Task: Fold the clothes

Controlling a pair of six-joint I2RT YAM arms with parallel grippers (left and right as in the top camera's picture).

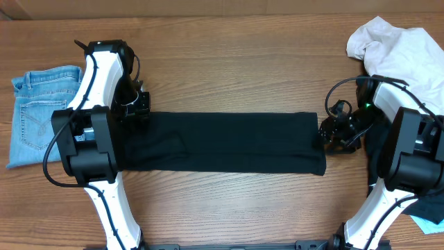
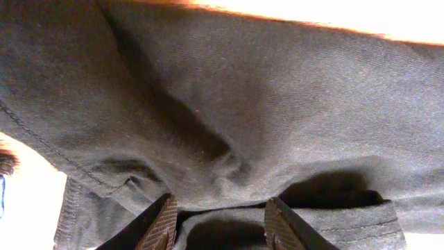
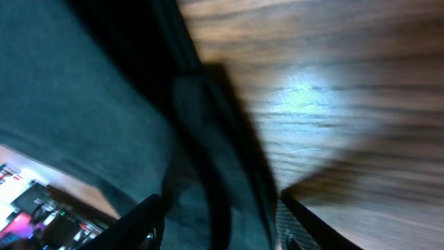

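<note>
A black garment (image 1: 222, 142) lies spread flat in a long band across the middle of the table. My left gripper (image 1: 136, 105) is at its left end. In the left wrist view the jaws (image 2: 223, 226) are open, with a raised fold of the black cloth (image 2: 229, 104) between them. My right gripper (image 1: 333, 132) is at the garment's right end. In the right wrist view its jaws (image 3: 218, 226) are open around the thick dark edge of the cloth (image 3: 208, 139), beside bare wood.
Folded blue jeans (image 1: 41, 114) lie at the left edge. A heap of white clothes (image 1: 402, 45) sits at the back right. A light blue cloth (image 1: 430, 221) shows at the front right corner under the right arm.
</note>
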